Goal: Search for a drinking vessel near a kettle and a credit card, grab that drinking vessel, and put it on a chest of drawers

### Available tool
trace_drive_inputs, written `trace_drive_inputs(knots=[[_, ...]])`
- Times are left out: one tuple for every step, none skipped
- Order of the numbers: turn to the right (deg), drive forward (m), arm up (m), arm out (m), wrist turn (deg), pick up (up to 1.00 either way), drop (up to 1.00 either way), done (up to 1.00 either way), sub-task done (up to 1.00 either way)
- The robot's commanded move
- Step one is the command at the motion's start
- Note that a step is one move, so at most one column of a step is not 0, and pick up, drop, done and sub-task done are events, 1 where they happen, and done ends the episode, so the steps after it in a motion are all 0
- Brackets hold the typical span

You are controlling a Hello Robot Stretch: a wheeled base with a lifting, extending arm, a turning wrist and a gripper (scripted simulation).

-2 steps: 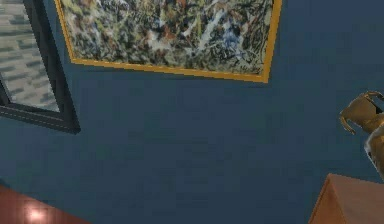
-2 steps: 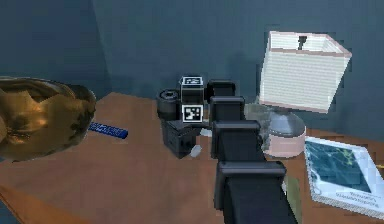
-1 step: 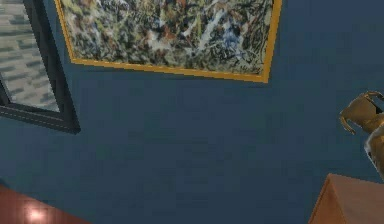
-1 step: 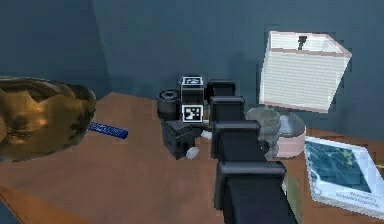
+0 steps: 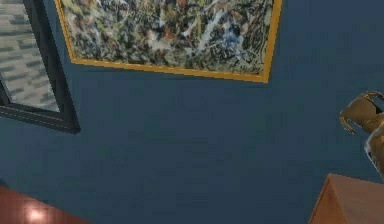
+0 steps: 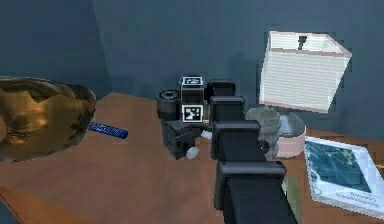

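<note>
1. Forward view: a dark blue wall (image 5: 200,140) takes up most of the scene. A gold-framed splatter painting (image 5: 170,30) hangs high on it, and a dark-framed pane (image 5: 30,65) is at the left.
2. In the arm side view, a brown wooden desk (image 6: 90,185) runs from the near edge to the far blue wall. Its left edge slants away toward the far corner. The widest stretch of bare wood lies near left.
3. A golden object (image 6: 35,115), lumpy and shiny, sits at the desk's left. It also shows at the forward view's right edge, above a wooden corner.
4. A lamp (image 6: 305,70) with a white shade stands far right, its base on the desk.
5. The arm (image 6: 250,175), a dark bar, rises from the near edge to mid-desk.
6. A book (image 6: 342,168) with a blue-green cover lies flat at near right. Its print is too small to read.
7. The claw (image 6: 176,140) is at the arm's far end, over the desk's middle. I cannot tell how its fingers stand or whether it holds anything, because its far end blends into dark parts.
8. Two white squares (image 6: 192,88) on the claw's dark block carry black patterns, not words.
9. A small grey rounded thing (image 6: 266,120) sits just right of the arm, before the lamp's base. It may be the drinking vessel, but I cannot tell.
10. A blue card (image 6: 110,131) lies flat between the golden object and the claw, with bare wood around it.
</note>
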Motion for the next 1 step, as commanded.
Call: trace_drive_inputs(knots=[[0.0,0.0,0.0,0.0,0.0,0.0,1.0,0.0,0.0]])
